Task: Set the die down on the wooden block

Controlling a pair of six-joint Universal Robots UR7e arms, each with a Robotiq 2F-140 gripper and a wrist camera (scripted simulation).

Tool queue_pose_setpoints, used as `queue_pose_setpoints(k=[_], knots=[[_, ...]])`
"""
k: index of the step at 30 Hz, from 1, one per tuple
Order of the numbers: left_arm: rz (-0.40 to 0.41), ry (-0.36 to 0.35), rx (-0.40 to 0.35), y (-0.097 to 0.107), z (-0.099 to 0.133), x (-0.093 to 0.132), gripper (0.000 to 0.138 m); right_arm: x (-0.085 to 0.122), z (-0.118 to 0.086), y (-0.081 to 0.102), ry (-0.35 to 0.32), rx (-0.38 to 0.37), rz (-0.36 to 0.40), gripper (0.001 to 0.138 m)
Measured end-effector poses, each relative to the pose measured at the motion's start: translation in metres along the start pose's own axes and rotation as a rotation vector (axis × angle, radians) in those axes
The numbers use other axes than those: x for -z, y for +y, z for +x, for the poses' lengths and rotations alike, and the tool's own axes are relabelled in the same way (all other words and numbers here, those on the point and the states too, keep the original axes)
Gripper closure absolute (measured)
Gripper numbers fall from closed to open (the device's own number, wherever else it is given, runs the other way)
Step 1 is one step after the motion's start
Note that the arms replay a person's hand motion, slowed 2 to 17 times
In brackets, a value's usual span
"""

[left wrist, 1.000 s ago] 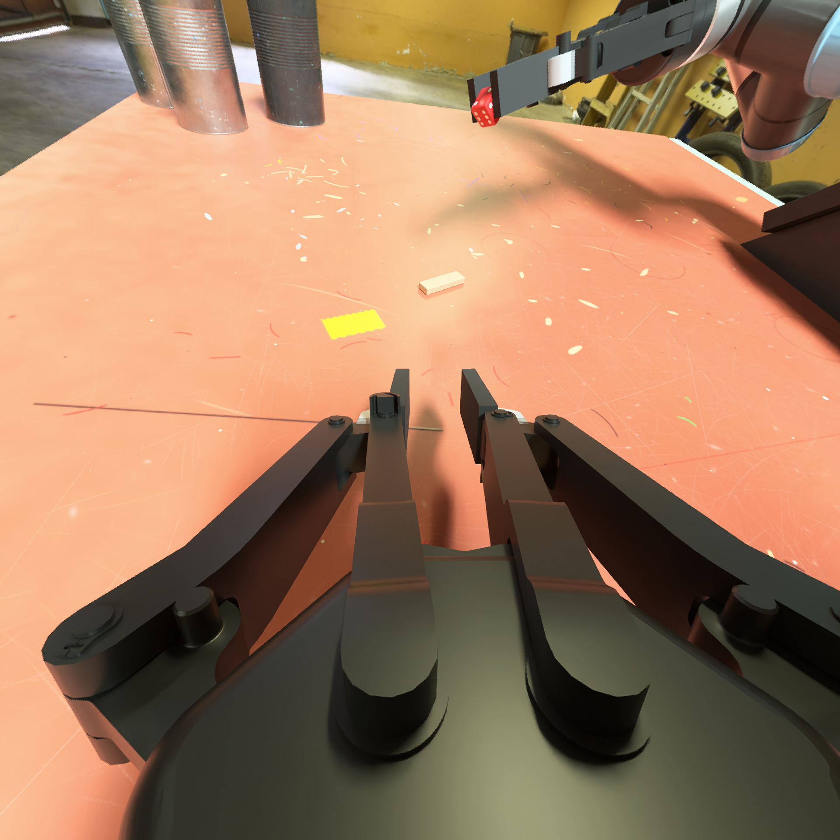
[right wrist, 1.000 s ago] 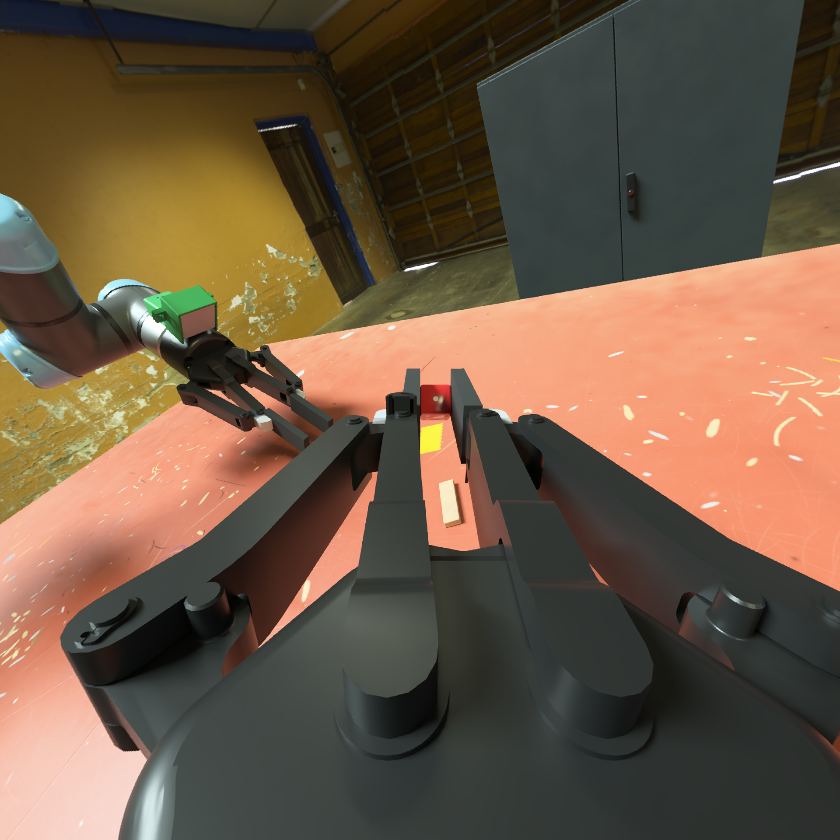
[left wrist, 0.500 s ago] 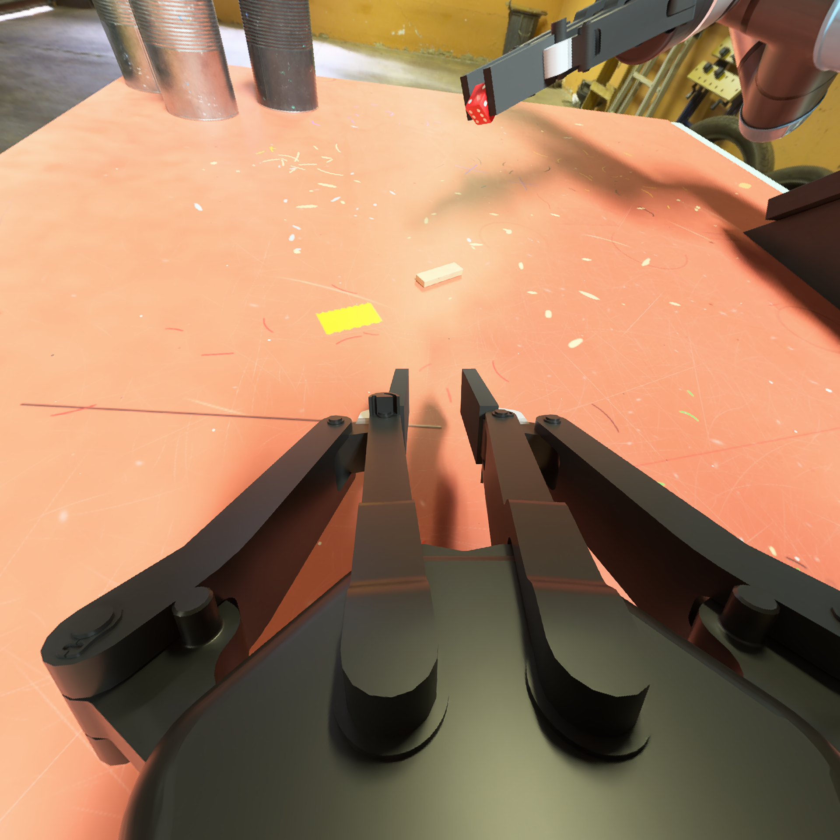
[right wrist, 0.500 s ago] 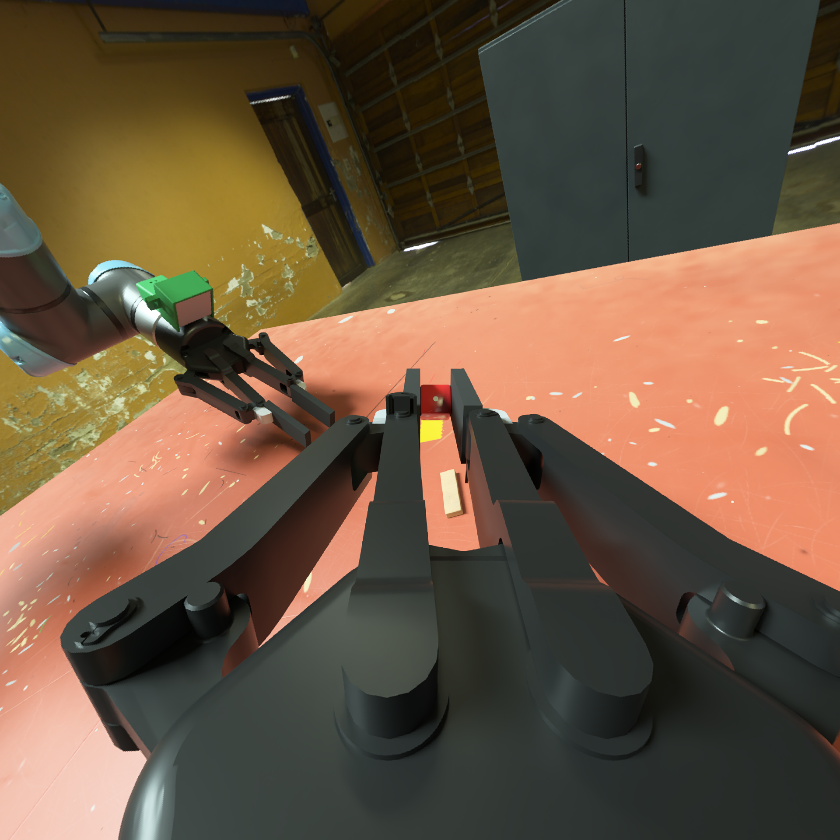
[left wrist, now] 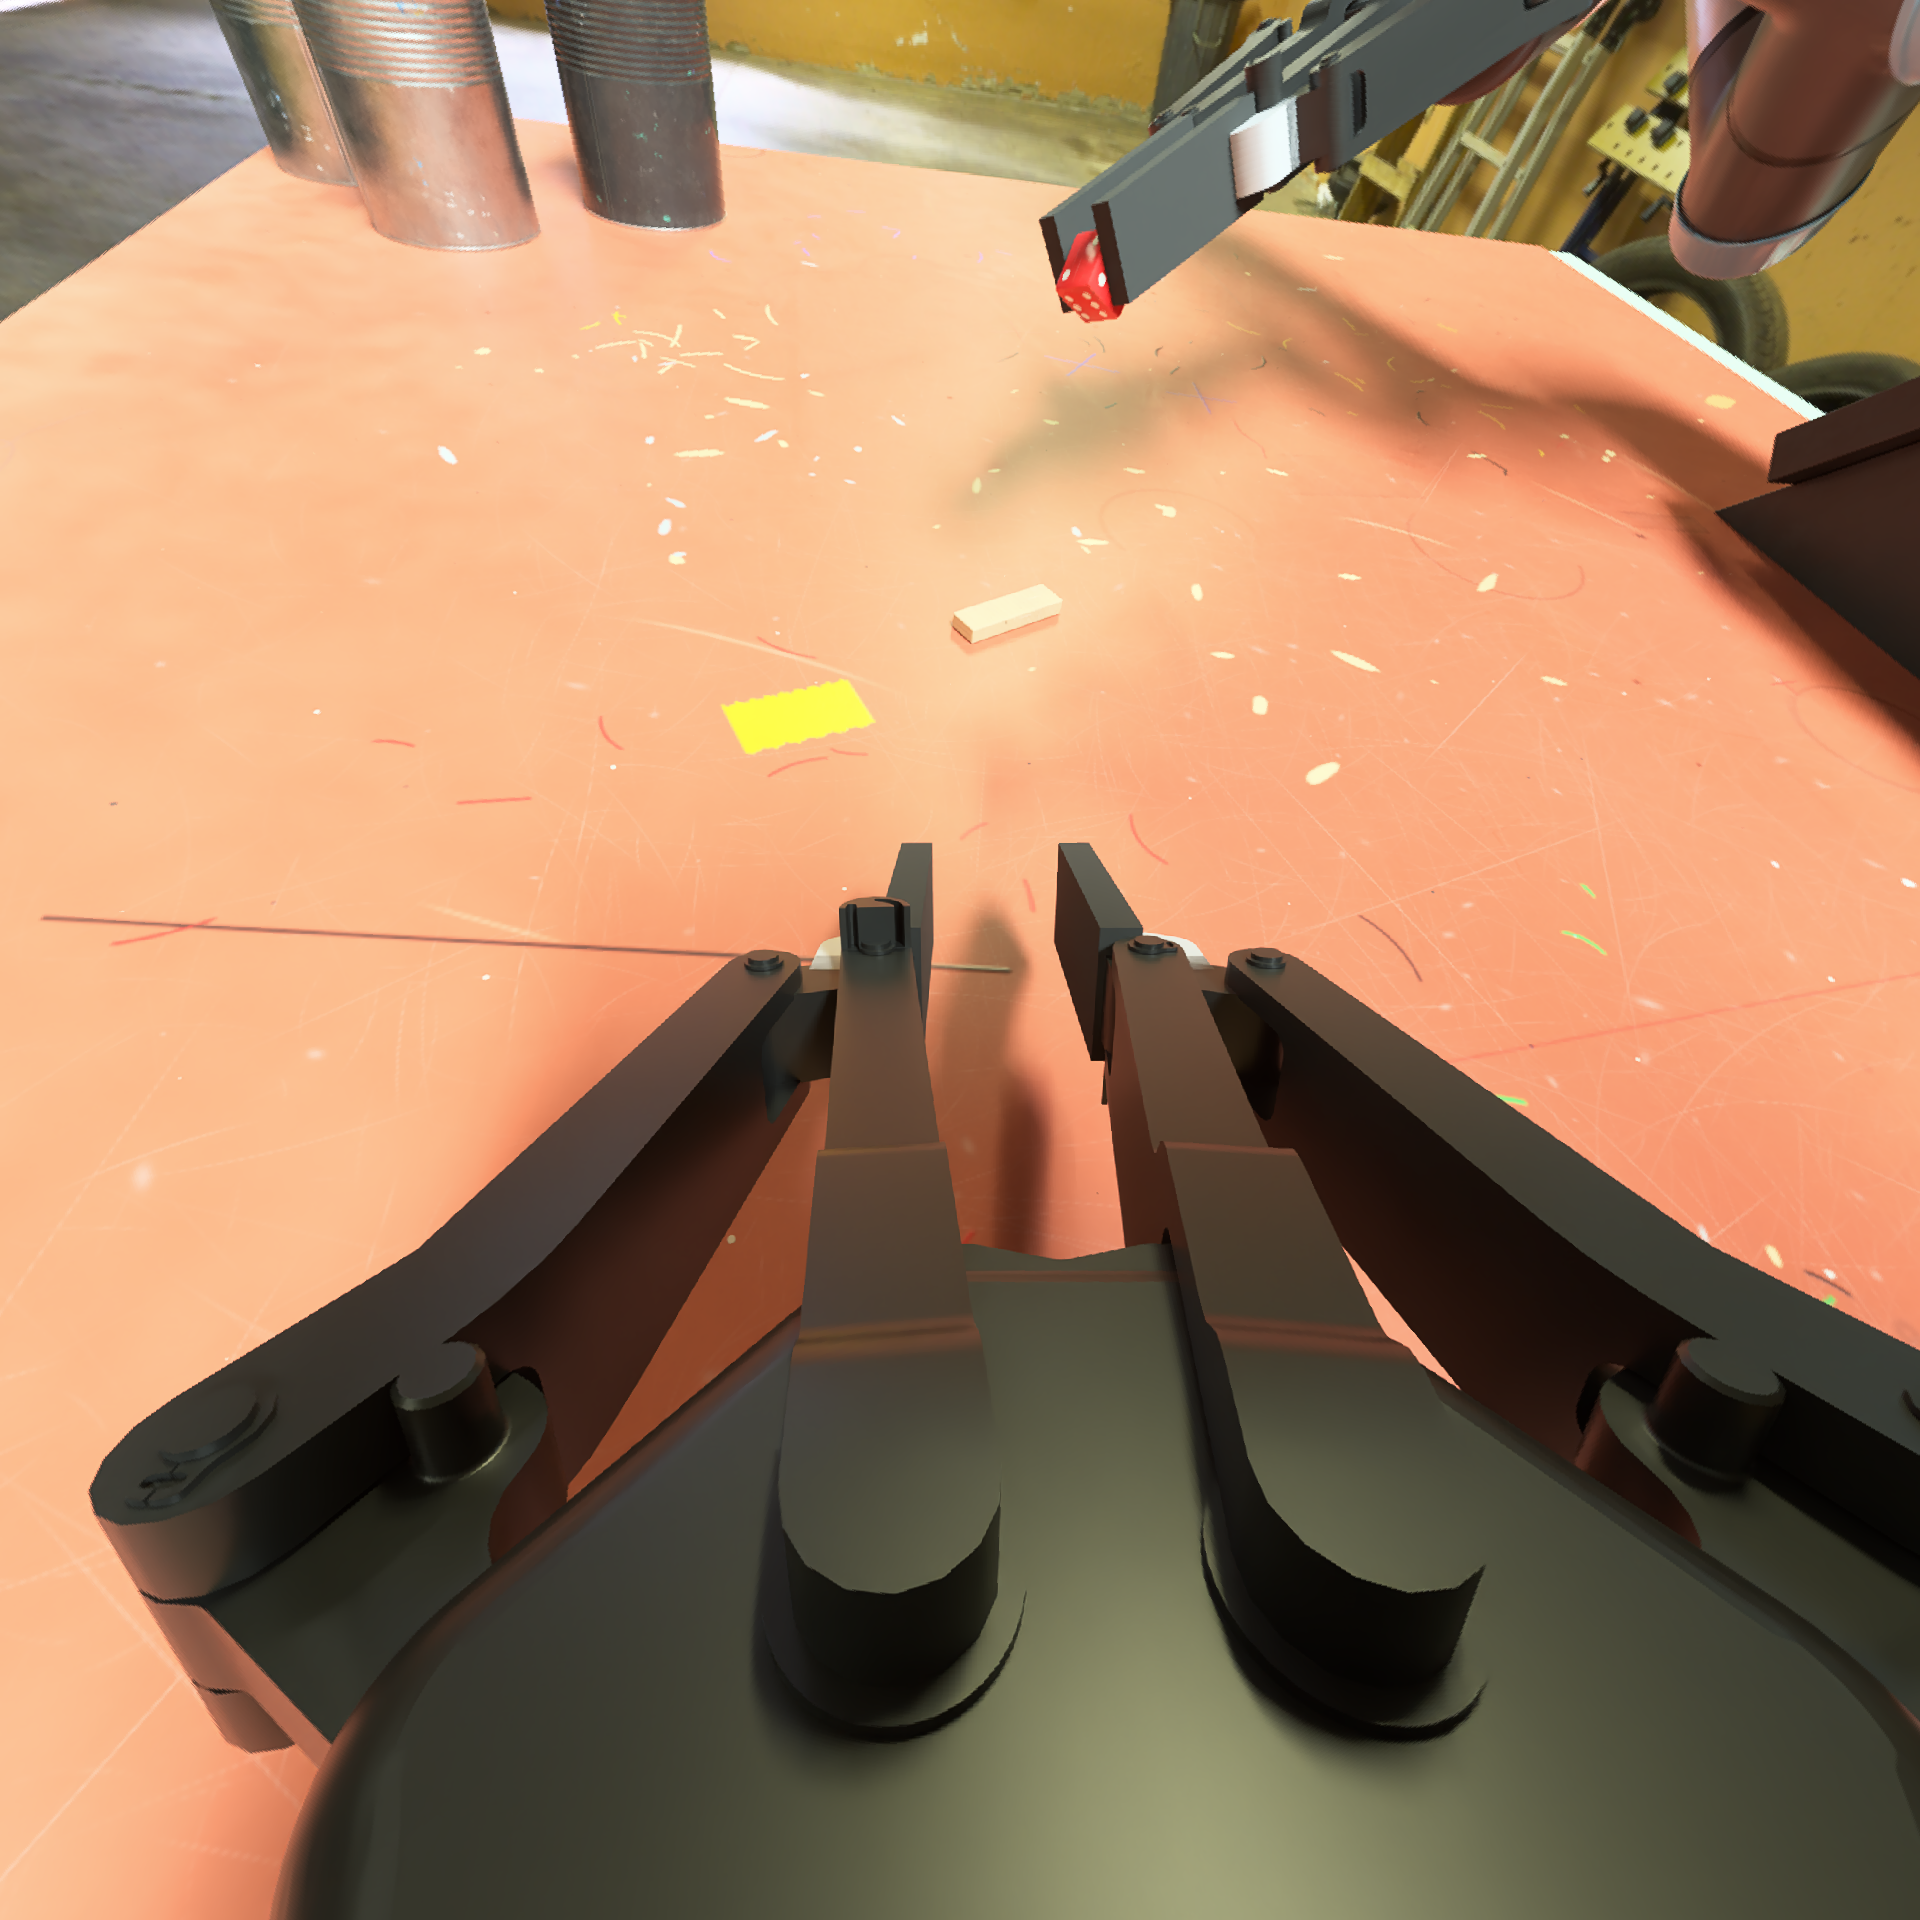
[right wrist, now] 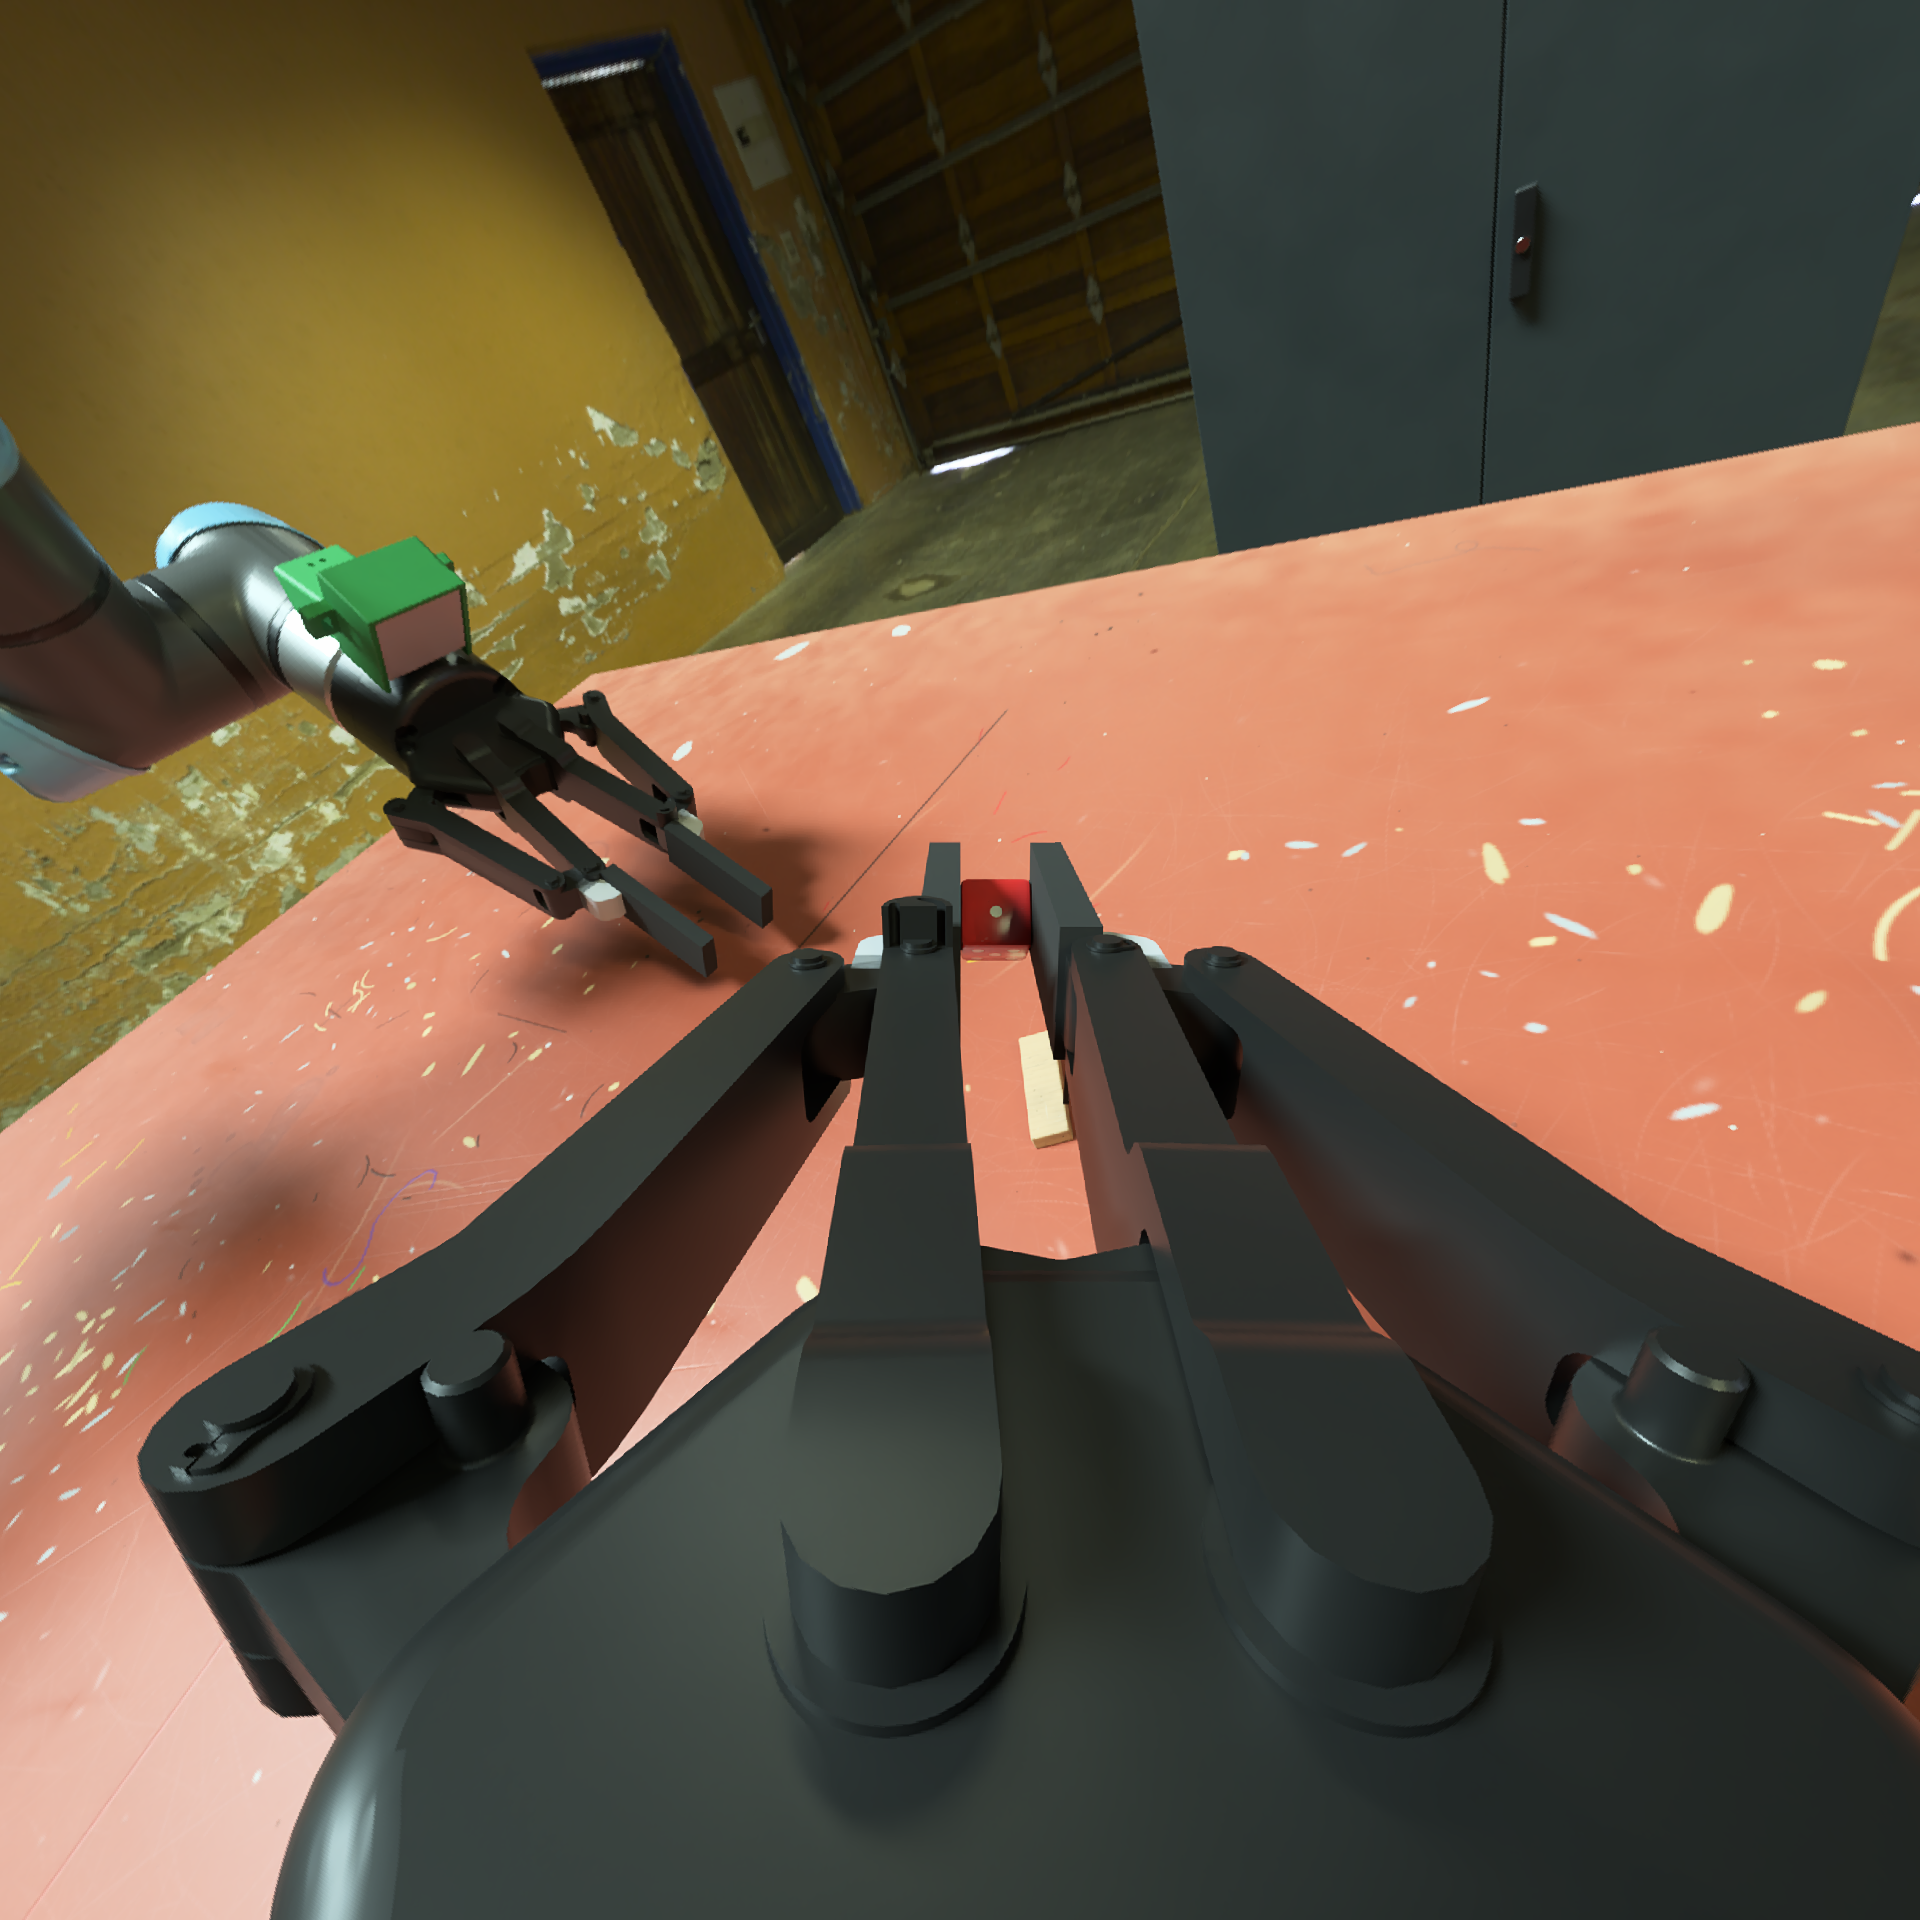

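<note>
Between the fingertips of the right gripper (right wrist: 995, 896) we see the red die (right wrist: 994, 912), pinched on two opposite faces and carried clear above the table (right wrist: 1455, 1039). From the left wrist view, we note the same gripper (left wrist: 1084, 272) slanting down from the upper right, with the die (left wrist: 1086, 284) at its very tip and white pips showing on the lower face.

Below the right gripper, the wooden block (right wrist: 1042, 1089) lies flat on the table, partly hidden by one finger. In the left wrist view the block (left wrist: 1006, 612) sits near mid-table, with the die high above and beyond it, not touching.

We record the left gripper (left wrist: 992, 883) hovering low over the table with its fingers parted by a modest gap, nothing between them. A flat yellow patch (left wrist: 797, 714) lies between it and the block, just left of both. Three metal cylinders (left wrist: 447, 114) stand at the far left edge.
</note>
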State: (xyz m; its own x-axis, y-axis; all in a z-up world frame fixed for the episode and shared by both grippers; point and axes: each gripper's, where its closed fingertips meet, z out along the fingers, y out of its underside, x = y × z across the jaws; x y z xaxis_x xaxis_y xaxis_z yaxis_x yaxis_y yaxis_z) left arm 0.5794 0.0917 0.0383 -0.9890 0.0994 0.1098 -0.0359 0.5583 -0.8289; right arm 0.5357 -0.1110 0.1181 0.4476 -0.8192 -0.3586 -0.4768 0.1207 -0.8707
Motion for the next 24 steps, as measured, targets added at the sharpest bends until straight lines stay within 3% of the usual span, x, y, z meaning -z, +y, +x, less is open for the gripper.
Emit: queue_pose_setpoints(k=[10, 24], knots=[[-0.004, -0.001, -0.003, 0.001, 0.000, 0.000, 0.106, -0.016, -0.002, 0.015, -0.008, 0.006, -0.119, 0.121], [0.001, -0.004, -0.001, 0.001, -0.001, 0.000, 0.106, -0.040, -0.001, 0.047, -0.002, 0.052, -0.359, 0.121]])
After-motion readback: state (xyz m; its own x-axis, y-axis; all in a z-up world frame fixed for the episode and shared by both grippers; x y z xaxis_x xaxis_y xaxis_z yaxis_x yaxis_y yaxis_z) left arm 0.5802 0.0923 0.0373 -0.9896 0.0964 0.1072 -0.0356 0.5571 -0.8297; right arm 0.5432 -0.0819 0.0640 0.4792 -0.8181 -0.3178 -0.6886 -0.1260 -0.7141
